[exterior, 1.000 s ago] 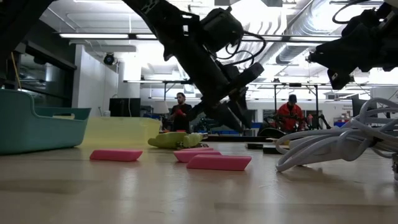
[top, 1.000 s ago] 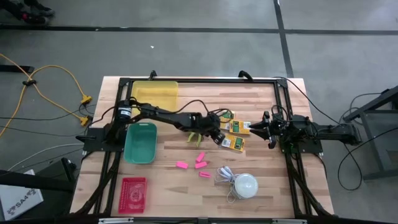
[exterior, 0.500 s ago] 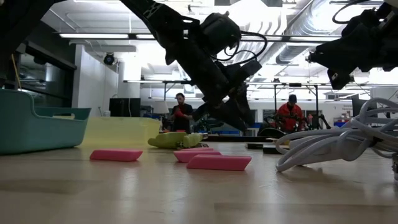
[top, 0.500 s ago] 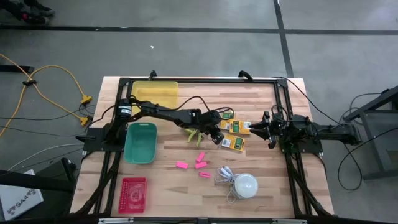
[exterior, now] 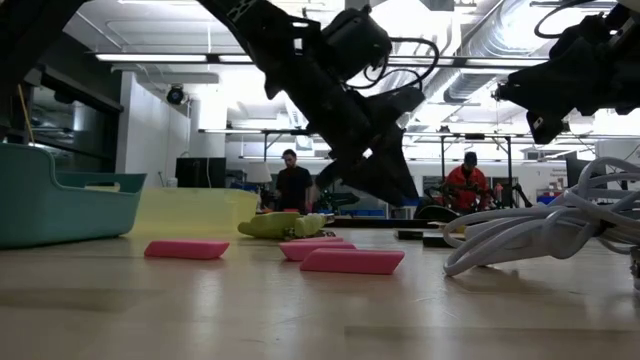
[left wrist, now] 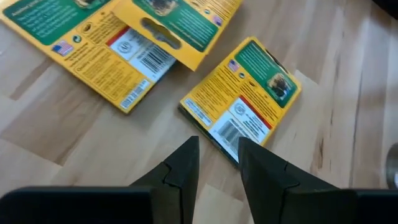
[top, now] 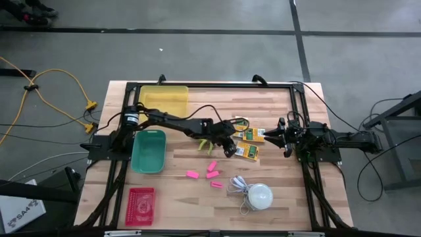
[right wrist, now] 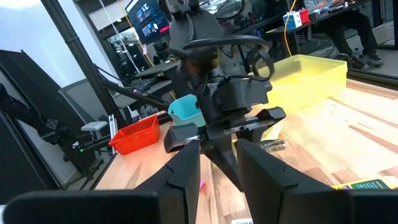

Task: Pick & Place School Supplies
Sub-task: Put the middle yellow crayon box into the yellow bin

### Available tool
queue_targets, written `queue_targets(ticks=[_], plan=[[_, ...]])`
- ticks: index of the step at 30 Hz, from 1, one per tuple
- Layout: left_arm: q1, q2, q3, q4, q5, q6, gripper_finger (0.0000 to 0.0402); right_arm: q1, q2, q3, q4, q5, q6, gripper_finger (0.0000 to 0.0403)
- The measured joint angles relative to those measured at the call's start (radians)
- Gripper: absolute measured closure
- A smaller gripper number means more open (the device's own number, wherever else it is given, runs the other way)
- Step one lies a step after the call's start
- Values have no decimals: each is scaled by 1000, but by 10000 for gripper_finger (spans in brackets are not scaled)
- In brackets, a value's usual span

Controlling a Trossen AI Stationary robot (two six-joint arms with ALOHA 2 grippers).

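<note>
Bins sit left of centre: yellow bin (top: 163,99), teal bin (top: 148,151), red basket (top: 141,205). Left hand (top: 228,146), fingers slightly parted, hovers beside the yellow-and-green boxes (top: 248,151); right hand (top: 281,137), slightly parted, waits centre-right.

Pale wooden table (top: 289,191) (visible grain), glossy printed card boxes (left wrist: 241,99), matt pink erasers (exterior: 352,261)

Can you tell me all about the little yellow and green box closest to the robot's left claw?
The box is small, flat and looks like cardboard: yellow with a green panel, a red stripe and a white barcode. It lies flat on the wooden table, apart from two similar boxes. The left gripper is right at its barcode corner, fingers slightly apart.
</note>
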Motion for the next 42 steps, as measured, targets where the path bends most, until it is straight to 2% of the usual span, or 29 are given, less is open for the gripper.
queue_targets(ticks=[7, 13, 37, 42], plan=[[-13, -35, 0, -30, -12, 37, 293, 0, 0, 0, 2, 0, 0, 308], [-46, -58, 0, -44, -67, 87, 293, 0, 0, 0, 2, 0, 0, 308], [-55, -58, 0, -38, -60, 105, 293, 0, 0, 0, 5, 1, -5, 308], [-54, -58, 0, -40, -53, 164, 293, 0, 0, 0, 7, 3, -3, 308]])
